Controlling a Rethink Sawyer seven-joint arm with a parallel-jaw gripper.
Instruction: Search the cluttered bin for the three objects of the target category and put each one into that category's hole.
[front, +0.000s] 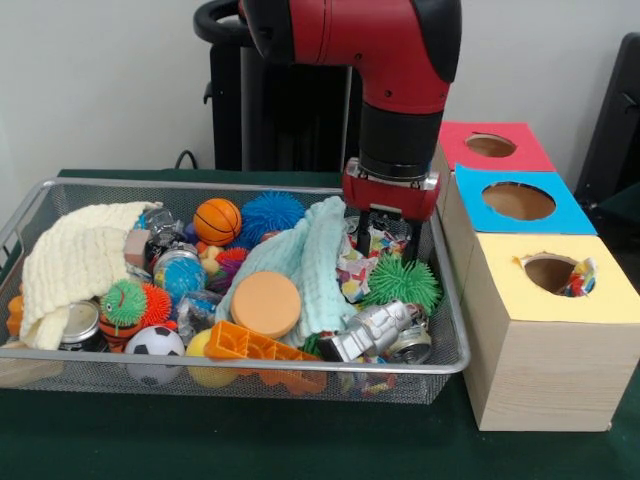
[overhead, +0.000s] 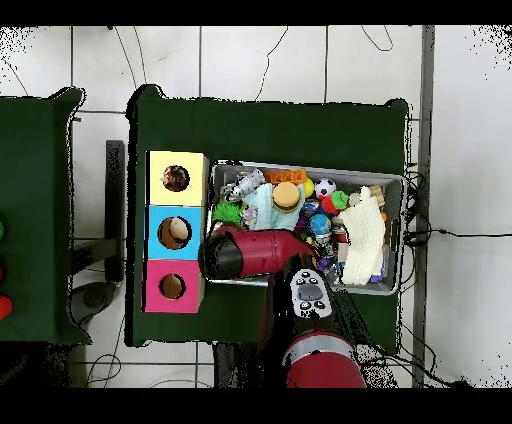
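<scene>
This looks like a robotics lab set up for sorting trials. A red and black arm (front: 400, 90) on a pedestal reaches over a table draped in dark green cloth (front: 250, 440), with cables trailing across the pale tiled floor (overhead: 260, 60). Just beside the arm stands a row of wooden boxes (front: 545, 340) with coloured, hole-cut tops, and under it a wire bin (front: 240, 372) heaped with toys.

Tool (front: 387, 232) fingertips are buried in the clutter beside the green spiky ball (front: 401, 281), but the jaw reads open; overhead, the red arm (overhead: 255, 252) covers the tool entirely. Dotted white piece (front: 578, 281) in the yellow box's hole (front: 552, 272) shows only an edge. Bin (front: 250, 368) left corner is cropped in front view.
</scene>
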